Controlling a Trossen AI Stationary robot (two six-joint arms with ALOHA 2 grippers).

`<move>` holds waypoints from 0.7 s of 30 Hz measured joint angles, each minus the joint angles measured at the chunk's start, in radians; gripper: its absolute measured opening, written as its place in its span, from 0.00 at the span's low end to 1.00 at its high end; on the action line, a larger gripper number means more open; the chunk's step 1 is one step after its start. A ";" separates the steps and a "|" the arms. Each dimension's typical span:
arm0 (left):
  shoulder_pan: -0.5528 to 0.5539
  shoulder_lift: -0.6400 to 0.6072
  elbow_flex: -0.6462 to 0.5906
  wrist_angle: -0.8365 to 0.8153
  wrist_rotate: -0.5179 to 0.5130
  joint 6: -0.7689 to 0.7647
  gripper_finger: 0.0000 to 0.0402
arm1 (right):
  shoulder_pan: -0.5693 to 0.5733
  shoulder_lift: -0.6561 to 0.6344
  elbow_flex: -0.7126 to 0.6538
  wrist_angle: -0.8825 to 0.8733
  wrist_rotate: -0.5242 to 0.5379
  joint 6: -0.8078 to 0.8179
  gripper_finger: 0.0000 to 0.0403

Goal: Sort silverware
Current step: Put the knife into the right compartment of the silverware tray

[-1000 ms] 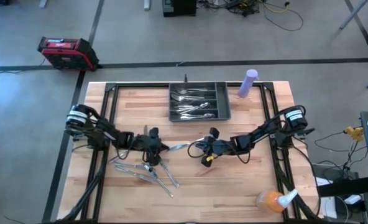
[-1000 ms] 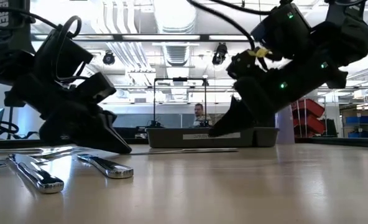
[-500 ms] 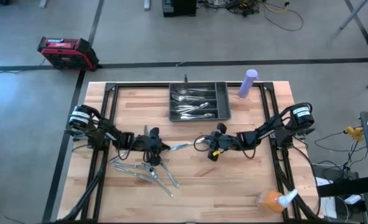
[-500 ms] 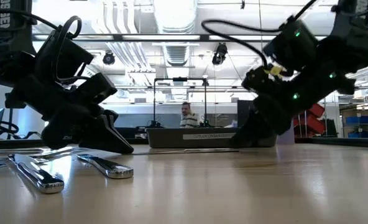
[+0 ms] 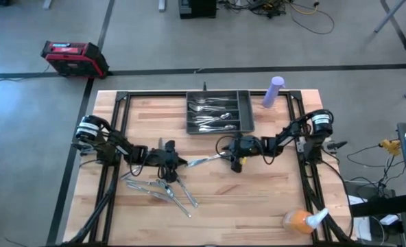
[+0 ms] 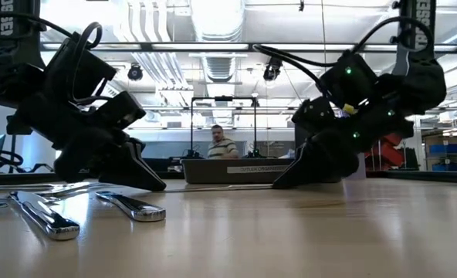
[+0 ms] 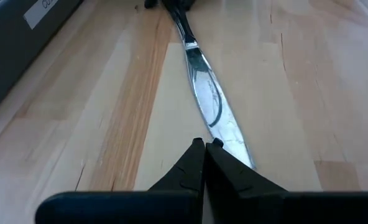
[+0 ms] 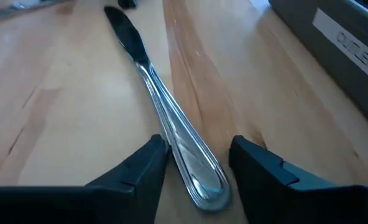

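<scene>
I'm seeing my left gripper (image 5: 177,162) resting low on the table (image 5: 258,199), fingers (image 7: 199,163) pressed together at the blade tip of a knife (image 5: 201,161). The knife is lying flat between both grippers, its long axis running left to right, blade toward the left arm, handle toward the right gripper (image 5: 228,156), whose fingers (image 8: 258,165) are spreading on either side of the handle end. The tray (image 5: 247,123) is sitting just beyond; its white label (image 8: 352,41) is too blurred to read.
</scene>
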 joint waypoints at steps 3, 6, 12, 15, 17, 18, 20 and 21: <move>0.001 -0.022 -0.001 -0.018 -0.002 -0.003 0.00 | 0.000 0.056 -0.007 0.090 -0.012 -0.001 0.32; 0.005 -0.088 -0.009 -0.064 -0.037 -0.002 0.00 | 0.000 0.093 -0.018 0.162 -0.051 -0.008 0.23; 0.033 -0.291 -0.004 -0.069 -0.034 0.029 0.00 | 0.004 0.100 -0.020 0.180 -0.071 0.036 0.14; 0.043 -0.333 0.013 -0.081 -0.032 0.075 0.00 | 0.016 0.101 -0.018 0.179 -0.056 0.057 0.14; 0.043 -0.333 0.036 -0.086 -0.008 0.106 0.00 | 0.039 0.101 -0.013 0.174 -0.005 0.049 0.14; 0.047 -0.320 0.049 -0.105 0.018 0.119 0.00 | 0.051 0.102 -0.010 0.173 0.018 0.035 0.14; 0.057 -0.270 0.081 -0.136 0.099 0.129 0.00 | 0.075 0.102 -0.002 0.164 0.063 0.003 0.14; 0.061 -0.235 0.100 -0.146 0.144 0.132 0.00 | 0.087 0.102 0.003 0.154 0.087 -0.013 0.14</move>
